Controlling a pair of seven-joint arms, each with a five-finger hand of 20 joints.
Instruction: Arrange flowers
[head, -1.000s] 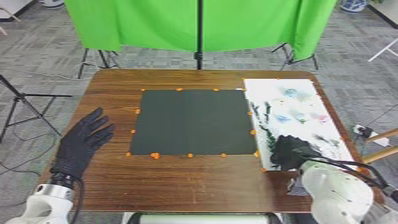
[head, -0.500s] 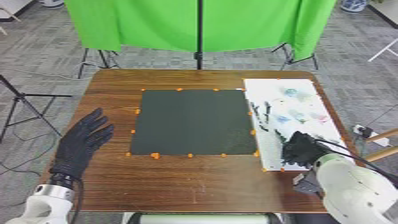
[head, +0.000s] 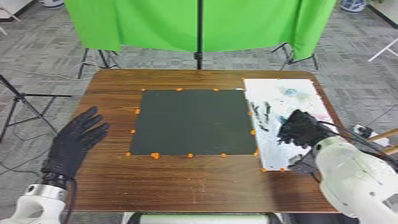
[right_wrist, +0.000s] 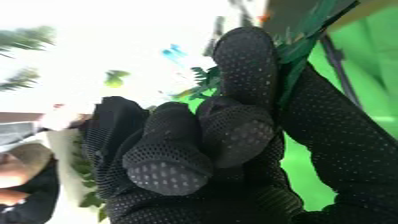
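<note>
Over the white board (head: 275, 161) on the right stands my right hand (head: 304, 131), its arm coming in from the bottom right. A green leafy sprig (right_wrist: 302, 57) is pinched in my curled right hand (right_wrist: 167, 162) in the right wrist view. On the white board lie dark green sprigs (head: 261, 112) near its inner edge and pale blue flowers (head: 291, 92) farther back. My left hand (head: 73, 142) is held over the table's left side, fingers straight, holding nothing. The dark square board (head: 191, 122) lies flat in the middle.
Small orange pieces (head: 155, 156) line the edges of both boards on the brown table (head: 178, 187). A green cloth (head: 142, 25) hangs behind the table, with a thin black stand (head: 200, 59) in front of it. Wooden legs stand on the floor at the right.
My right hand has gone farther back over the white board, and the long sprig lying near it a second ago has left its place. My left hand has shifted slightly to the left.
</note>
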